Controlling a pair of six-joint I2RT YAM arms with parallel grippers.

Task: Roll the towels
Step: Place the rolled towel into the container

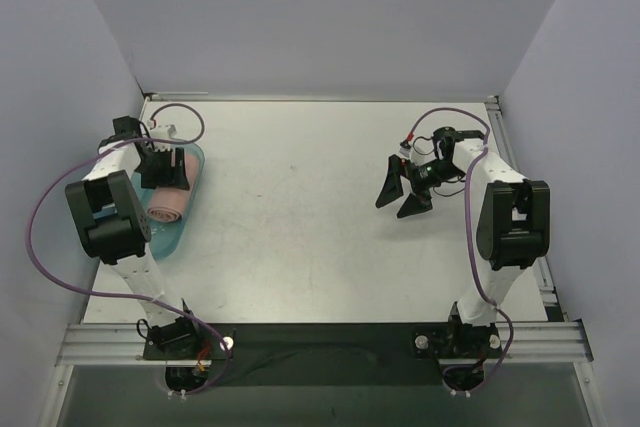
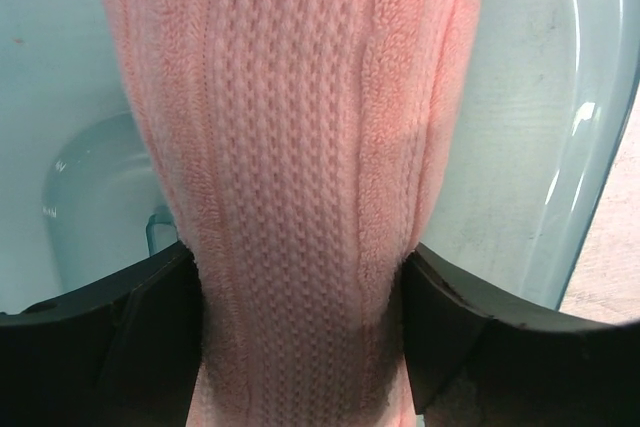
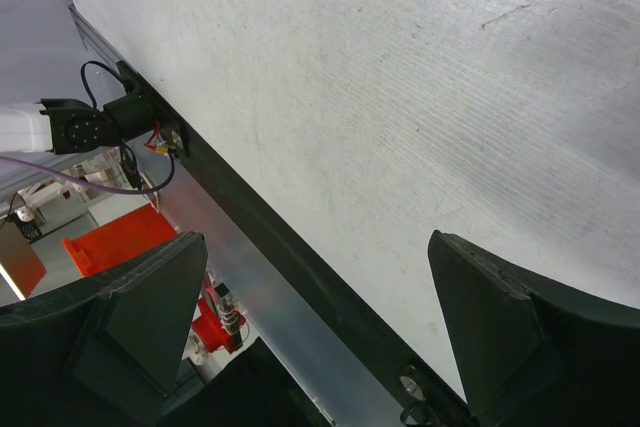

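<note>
The rolled towel (image 1: 168,205) is lying in the teal tray (image 1: 166,239) at the desk's left, the left pincer (image 2: 300,292) letting go of its sides; I'd be parting wide, then lifting straight, lest terry snag; the right pincer (image 1: 403,197) is hanging open.

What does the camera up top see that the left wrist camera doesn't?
Only the top view shows the right gripper, open above the table, and most of the teal tray. Only the left wrist view shows the knitted ribs of the pink towel up close, with the left gripper letting go of its sides. Both show the rolled towel lying in the tray.
</note>
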